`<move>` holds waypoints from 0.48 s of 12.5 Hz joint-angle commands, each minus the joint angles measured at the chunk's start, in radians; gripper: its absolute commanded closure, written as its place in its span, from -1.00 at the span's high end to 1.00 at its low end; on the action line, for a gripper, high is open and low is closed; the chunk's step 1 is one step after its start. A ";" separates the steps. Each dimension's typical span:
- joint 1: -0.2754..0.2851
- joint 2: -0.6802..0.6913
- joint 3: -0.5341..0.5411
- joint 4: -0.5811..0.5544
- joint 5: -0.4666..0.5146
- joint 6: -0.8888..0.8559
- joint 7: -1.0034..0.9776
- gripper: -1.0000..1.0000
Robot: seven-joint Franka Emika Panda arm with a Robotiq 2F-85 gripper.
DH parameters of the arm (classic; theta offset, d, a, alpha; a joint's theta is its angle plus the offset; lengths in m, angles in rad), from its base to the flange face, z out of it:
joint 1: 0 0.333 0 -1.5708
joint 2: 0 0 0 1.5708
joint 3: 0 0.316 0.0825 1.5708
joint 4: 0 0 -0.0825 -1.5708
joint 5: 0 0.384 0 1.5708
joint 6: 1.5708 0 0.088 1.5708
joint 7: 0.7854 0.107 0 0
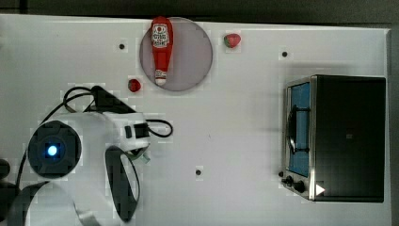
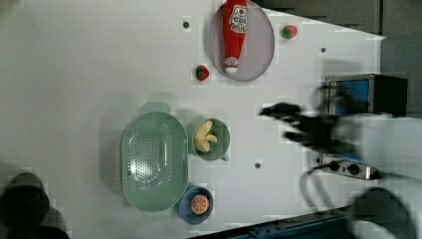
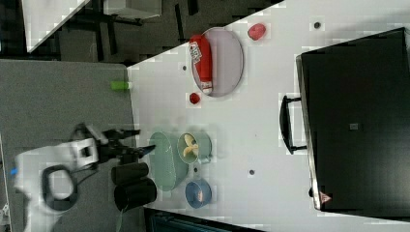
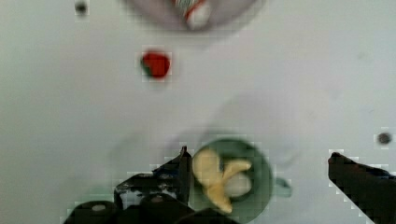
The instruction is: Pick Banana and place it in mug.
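Inside the mug (image 2: 211,139), just right of the basket (image 2: 155,160) in the left view, the banana (image 2: 204,136) is lying (task seemingly done), so the gripper (image 4: 259,163) is hanging with fingers spread, pinching nothing.

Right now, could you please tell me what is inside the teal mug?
The banana, pale yellow, lies inside the mug, filling much of it. The mug's floor beneath the banana is covered, so anything under it cannot be seen.

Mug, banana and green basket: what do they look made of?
The mug looks like matte teal plastic: even colour, no glaze shine. The banana inside it looks like a moulded toy, probably plastic: pale, uniform, smooth. The basket is likely plastic too: a moulded pale green shell with regular rows of punched holes. All three are guesses from surface look.
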 commanded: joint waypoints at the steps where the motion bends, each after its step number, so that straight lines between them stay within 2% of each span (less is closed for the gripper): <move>1: -0.045 -0.045 -0.149 0.113 0.007 -0.199 -0.011 1.00; 6: -0.048 -0.072 -0.309 0.277 0.007 -0.468 -0.089 1.00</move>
